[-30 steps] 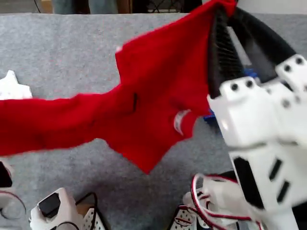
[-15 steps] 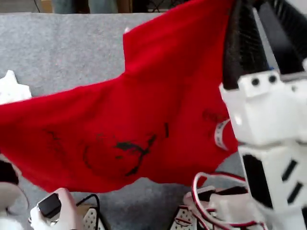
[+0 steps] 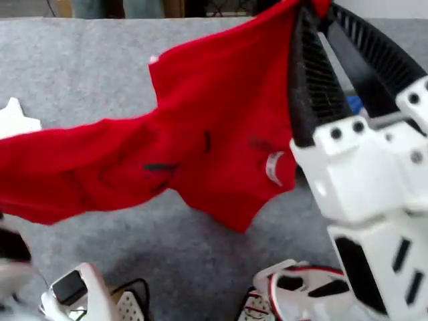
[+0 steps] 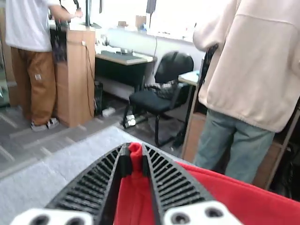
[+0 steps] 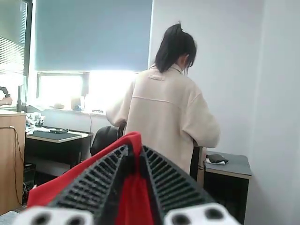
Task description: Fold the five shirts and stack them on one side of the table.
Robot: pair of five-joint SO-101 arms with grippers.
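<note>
A red shirt [image 3: 214, 134] hangs in the air over the grey table [image 3: 80, 67], stretched from the left edge of the high view up to the top right. At that top right corner my right gripper [image 3: 314, 8] is shut on it. In the right wrist view the same gripper [image 5: 134, 143] pinches a fold of red cloth [image 5: 56, 190] between its black ribbed fingers. My left gripper [image 4: 135, 151] is shut on another fold of the red shirt [image 4: 220, 197]. A dark print and a white label [image 3: 274, 167] show on the hanging cloth.
A white shirt [image 3: 13, 119] lies at the table's left edge. Something blue [image 3: 354, 104] lies behind the right arm. The arm bases [image 3: 87, 297] and red-and-white cables [image 3: 301, 294] sit along the near edge. People stand in the room beyond.
Half a second ago the shirt hung wide and low with its dark print spread out. Now it is bunched narrower and higher, and the right gripper has shifted a little left.
</note>
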